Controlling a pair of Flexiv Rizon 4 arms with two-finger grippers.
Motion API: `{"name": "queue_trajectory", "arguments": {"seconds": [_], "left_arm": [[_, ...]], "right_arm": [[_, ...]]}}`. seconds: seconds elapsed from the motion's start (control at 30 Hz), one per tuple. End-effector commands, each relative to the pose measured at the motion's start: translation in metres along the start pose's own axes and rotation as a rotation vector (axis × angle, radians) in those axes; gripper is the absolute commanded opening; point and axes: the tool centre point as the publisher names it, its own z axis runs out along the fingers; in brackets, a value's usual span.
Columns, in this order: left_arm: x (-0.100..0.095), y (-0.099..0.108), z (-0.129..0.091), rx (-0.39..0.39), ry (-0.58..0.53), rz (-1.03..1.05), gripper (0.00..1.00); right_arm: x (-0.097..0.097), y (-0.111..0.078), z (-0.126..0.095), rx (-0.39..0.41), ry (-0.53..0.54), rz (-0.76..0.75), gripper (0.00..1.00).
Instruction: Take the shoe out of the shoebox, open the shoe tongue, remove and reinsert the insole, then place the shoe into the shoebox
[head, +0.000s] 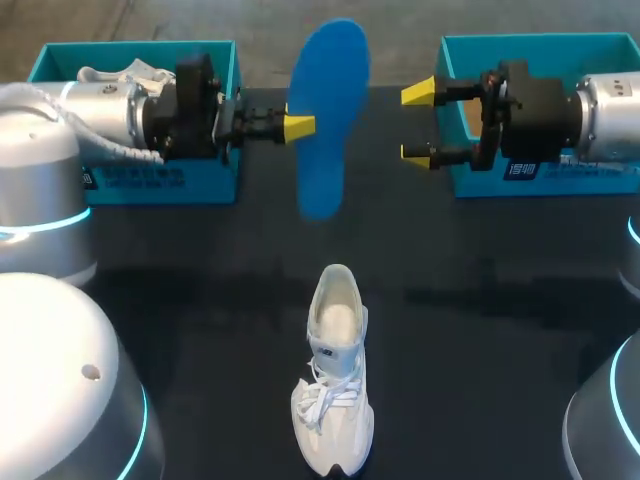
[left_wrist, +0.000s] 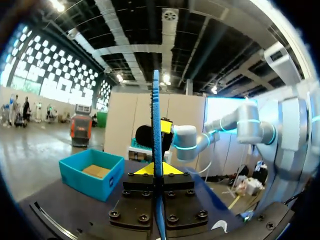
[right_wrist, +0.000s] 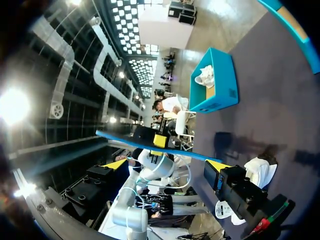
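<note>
Blue insole (head: 328, 110) clamped in left end effector (head: 300, 126) | right end effector (head: 417, 124) wide, beside it | shoe (head: 335, 400) well apart

left arm (head: 95, 110) silver, white cable | left tool (head: 297, 126) black, yellow-tipped | right tool (head: 418, 124) alike

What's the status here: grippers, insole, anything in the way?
Left gripper shut on blue insole, held above table. Right gripper open, not touching it. White shoe upright on table. Nothing blocking the shoe.
</note>
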Motion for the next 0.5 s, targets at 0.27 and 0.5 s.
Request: {"name": "queue_trajectory", "arguments": {"seconds": [0.27,0.5], "left_arm": [[-0.002,0.003,-0.013,0.088,-0.015,-1.314,0.00],[-0.006,0.025,-0.012,0.151,-0.058,-1.495,0.00]], "right_arm": [[0.000,0.000,0.002,-0.002,-0.002,0.000,1.00],[0.000,0.000,0.002,-0.002,-0.002,0.000,1.00]]}}
